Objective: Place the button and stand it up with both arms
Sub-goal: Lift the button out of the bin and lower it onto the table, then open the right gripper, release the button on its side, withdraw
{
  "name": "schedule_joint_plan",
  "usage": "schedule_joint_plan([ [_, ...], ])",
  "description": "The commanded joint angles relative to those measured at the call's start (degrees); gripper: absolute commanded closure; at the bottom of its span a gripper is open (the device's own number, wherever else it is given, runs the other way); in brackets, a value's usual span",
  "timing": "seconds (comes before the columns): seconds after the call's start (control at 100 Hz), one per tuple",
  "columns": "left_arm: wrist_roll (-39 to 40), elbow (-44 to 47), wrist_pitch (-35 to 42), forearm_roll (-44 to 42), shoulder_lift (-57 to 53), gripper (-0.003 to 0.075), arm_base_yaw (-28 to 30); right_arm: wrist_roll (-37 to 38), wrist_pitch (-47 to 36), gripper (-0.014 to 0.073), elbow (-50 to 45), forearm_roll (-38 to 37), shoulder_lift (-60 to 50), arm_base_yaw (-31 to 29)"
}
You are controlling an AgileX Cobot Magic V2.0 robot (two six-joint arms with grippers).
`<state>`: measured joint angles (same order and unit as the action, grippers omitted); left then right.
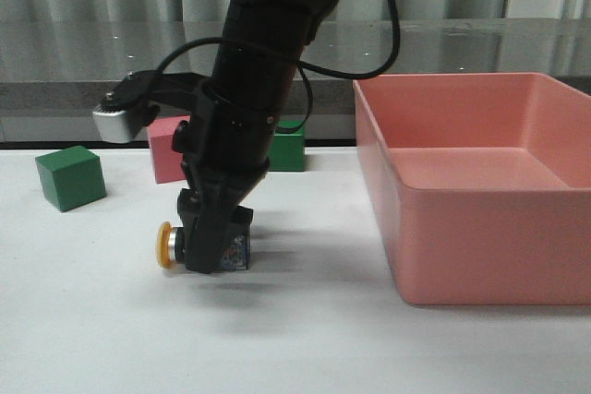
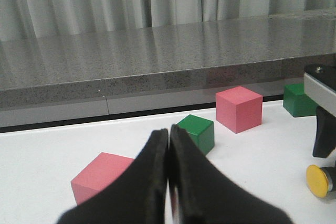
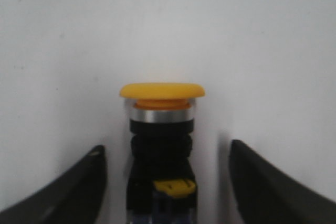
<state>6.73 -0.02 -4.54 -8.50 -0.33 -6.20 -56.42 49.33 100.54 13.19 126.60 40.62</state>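
Note:
The button [image 1: 166, 247] lies on its side on the white table, its yellow cap pointing left. My right gripper [image 1: 209, 252] reaches down over it and stands open. In the right wrist view the fingers [image 3: 79, 187] flank the black body of the button [image 3: 161, 108] with a gap on each side. My left gripper [image 2: 169, 130] is shut with nothing in it, well up over the table to the left. From it the yellow cap of the button [image 2: 318, 180] shows far off beside the other arm's finger. The left arm is out of the front view.
A large pink bin [image 1: 480, 182] stands on the right of the table. A green cube [image 1: 70, 177], a pink cube [image 1: 168, 149] and another green cube [image 1: 288, 147] sit behind the button. A pink cube [image 2: 100, 177] lies close to my left gripper. A grey ledge runs along the back.

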Motion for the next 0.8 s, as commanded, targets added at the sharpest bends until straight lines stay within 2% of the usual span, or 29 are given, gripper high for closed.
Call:
schedule_joint_plan([
  [0.0, 0.6, 1.8, 4.5, 0.0, -1.7, 0.0739, -0.3, -0.3, 1.5, -0.0054, 4.0, 0.4, -3.7, -0.3],
  [0.15, 0.6, 1.8, 4.5, 0.0, -1.7, 0.0739, -0.3, 2.7, 5.2, -0.004, 9.1, 0.4, -4.7, -0.3],
  [0.28, 0.6, 1.8, 4.5, 0.0, -1.7, 0.0739, -0.3, 10.6, 8.4, -0.0029, 12.0, 0.4, -7.4, -0.9],
  [0.35, 0.6, 1.8, 4.5, 0.0, -1.7, 0.0739, -0.3, 14.1, 9.4, 0.002, 12.3, 0.3, -10.0, -2.1],
  [0.42, 0.6, 1.8, 4.5, 0.0, -1.7, 0.0739, -0.3, 16.9, 10.1, 0.0115, 12.3, 0.3, -13.0, -3.8],
  [0.49, 0.6, 1.8, 4.5, 0.0, -1.7, 0.0739, -0.3, 19.2, 10.8, 0.025, 12.3, 0.3, -16.0, -6.2],
  [0.67, 0.6, 1.8, 4.5, 0.0, -1.7, 0.0739, -0.3, 28.1, 12.8, 0.0657, 12.3, 0.3, -23.6, -15.4],
  [0.79, 0.6, 1.8, 4.5, 0.0, -1.7, 0.0739, -0.3, 33.0, 14.8, 0.0654, 12.3, 0.3, -27.3, -22.3],
])
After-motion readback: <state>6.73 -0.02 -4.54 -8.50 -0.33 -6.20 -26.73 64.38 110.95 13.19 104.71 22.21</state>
